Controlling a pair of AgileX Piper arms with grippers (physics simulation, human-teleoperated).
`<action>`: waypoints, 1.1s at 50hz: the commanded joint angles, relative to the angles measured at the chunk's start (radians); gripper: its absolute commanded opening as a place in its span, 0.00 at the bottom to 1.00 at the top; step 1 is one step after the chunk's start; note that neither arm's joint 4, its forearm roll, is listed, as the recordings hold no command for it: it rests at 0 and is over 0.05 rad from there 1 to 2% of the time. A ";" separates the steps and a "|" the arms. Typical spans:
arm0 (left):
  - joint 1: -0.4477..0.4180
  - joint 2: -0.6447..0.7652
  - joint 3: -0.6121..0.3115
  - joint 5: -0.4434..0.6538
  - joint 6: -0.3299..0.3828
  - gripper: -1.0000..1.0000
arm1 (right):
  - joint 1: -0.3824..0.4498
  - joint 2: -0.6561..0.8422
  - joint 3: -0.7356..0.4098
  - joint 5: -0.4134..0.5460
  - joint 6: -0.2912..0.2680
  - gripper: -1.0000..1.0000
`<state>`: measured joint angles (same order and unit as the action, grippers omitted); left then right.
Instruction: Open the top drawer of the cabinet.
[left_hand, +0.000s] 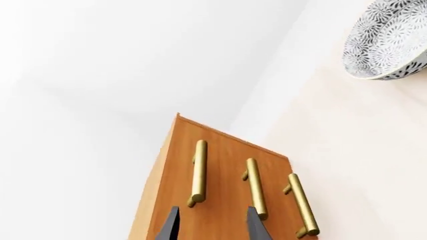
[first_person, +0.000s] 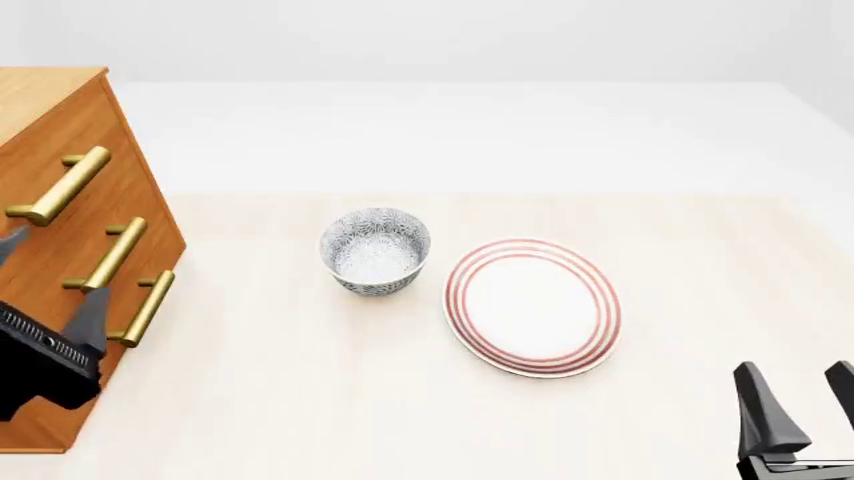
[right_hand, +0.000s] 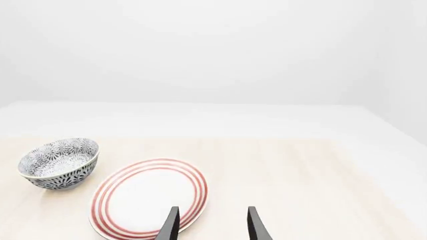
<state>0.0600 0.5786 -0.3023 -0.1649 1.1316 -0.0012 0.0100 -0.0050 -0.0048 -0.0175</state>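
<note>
The cabinet (first_person: 40, 100) stands at the table's left edge, its orange-brown front turned toward the middle. Its front carries three brass bar handles. The top drawer (first_person: 127, 190) looks flush with the front, and its handle (first_person: 60, 185) is the uppermost one. In the left wrist view that handle (left_hand: 199, 172) is the one farthest from the table side. My left gripper (first_person: 51, 270) is open just in front of the cabinet face, apart from it. Its fingers (left_hand: 170, 225) frame the top handle. My right gripper (first_person: 801, 395) is open and holds nothing, low at the near right.
A blue-patterned bowl (first_person: 375, 250) sits mid-table, right of the cabinet. A white plate with red rings (first_person: 534, 305) lies beside it, ahead of the right gripper (right_hand: 210, 222). The pale wooden table (first_person: 334, 400) ends at a white surround behind.
</note>
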 joint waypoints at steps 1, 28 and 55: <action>0.003 0.138 0.030 -0.188 0.156 1.00 | 0.000 -0.001 0.000 0.000 0.000 1.00; 0.074 0.360 0.018 -0.437 0.325 1.00 | 0.000 -0.001 0.000 0.000 0.000 1.00; 0.119 0.542 -0.042 -0.554 0.369 1.00 | 0.000 -0.001 0.000 0.000 0.000 1.00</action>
<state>0.1604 1.0459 -0.3245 -0.6682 1.4820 -0.0012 0.0093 -0.0046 -0.0045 -0.0175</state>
